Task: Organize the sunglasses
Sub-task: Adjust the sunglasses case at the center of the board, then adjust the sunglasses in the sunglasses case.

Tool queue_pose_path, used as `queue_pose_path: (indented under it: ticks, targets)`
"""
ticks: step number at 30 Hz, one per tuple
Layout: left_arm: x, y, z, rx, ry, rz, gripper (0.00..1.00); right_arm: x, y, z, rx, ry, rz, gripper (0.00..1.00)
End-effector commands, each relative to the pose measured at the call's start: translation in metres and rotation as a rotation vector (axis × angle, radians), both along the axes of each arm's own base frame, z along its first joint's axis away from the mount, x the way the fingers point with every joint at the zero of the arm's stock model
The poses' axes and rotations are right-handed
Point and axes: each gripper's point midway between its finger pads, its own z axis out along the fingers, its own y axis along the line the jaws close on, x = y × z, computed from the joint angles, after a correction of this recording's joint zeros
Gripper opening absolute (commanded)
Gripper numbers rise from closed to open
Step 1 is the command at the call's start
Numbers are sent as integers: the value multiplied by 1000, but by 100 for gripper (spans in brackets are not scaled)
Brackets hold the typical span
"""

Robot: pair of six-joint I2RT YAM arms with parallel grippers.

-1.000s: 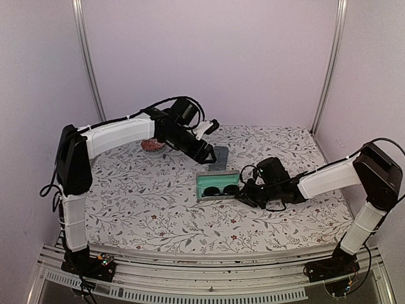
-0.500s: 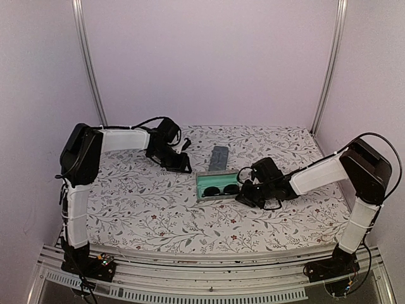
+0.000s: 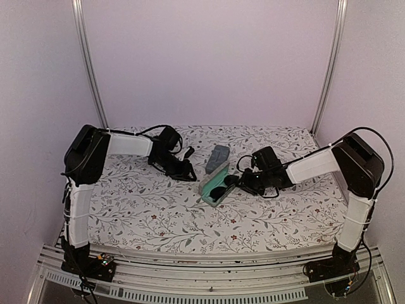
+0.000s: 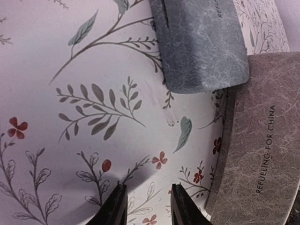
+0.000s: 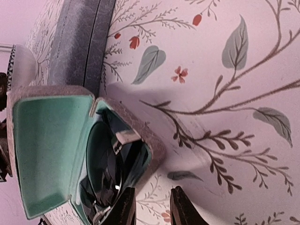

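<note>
**On the floral table: one pair cased, lid not yet down**

Near mid-table, the tan case [image 4: 262, 140] lies open at a slant, and the sunglasses [image 5: 110, 178] sit folded inside its base; that is the only pair in view. Just behind it lies the blue case [image 4: 201, 42], shut; whether a second pair is inside it cannot be told. By my reading the task is well along; the visible pair is stowed, and what plainly remains is to bring the teal-lined lid [image 5: 47, 145] down and perhaps square the two cases up.

The left gripper [image 4: 147, 190] hangs low over the table [image 3: 139, 209], just left of both cases; its fingers stand a little apart with only printed cloth between them, pinching nothing. The right gripper [image 5: 152, 192] sits at the tan case's right end; its fingers are likewise slightly parted and empty, one of them close beside the case wall, though contact cannot be made out.

Both cases are oblong with rounded corners and a crackled, leather-like skin, tan-grey on one and blue-grey on the other; small dark lettering runs along the tan one. The lining looks soft and matte; the lenses are dark and glossy, rounded, with thin black frame parts crossing them. The table cover is pale and smooth, printed with grey-green sprigs and small red flowers.
</note>
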Motion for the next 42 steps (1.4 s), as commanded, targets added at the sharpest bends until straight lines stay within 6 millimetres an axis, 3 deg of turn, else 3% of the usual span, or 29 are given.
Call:
queue_pose_path:
  ticks: [1,6,11,18,35,42]
  targets:
    - [-22,-13,2,-56,44,-20,35,-15,-9,19,15,-26,19,27]
    - [-30,-25,4,-78,45,-32,34,-38,5,38,163,-21,86,28]
    - [-34,-27,1,-73,50,-32,31,-41,33,53,275,-33,145,31]
    - [-43,-27,-4,-71,67,-45,27,-32,44,36,291,36,88,32]
    - [-49,-24,-8,-66,76,-48,22,-24,59,18,316,89,75,20]
    - [-49,-24,-7,-67,74,-48,22,-26,61,18,334,108,75,4]
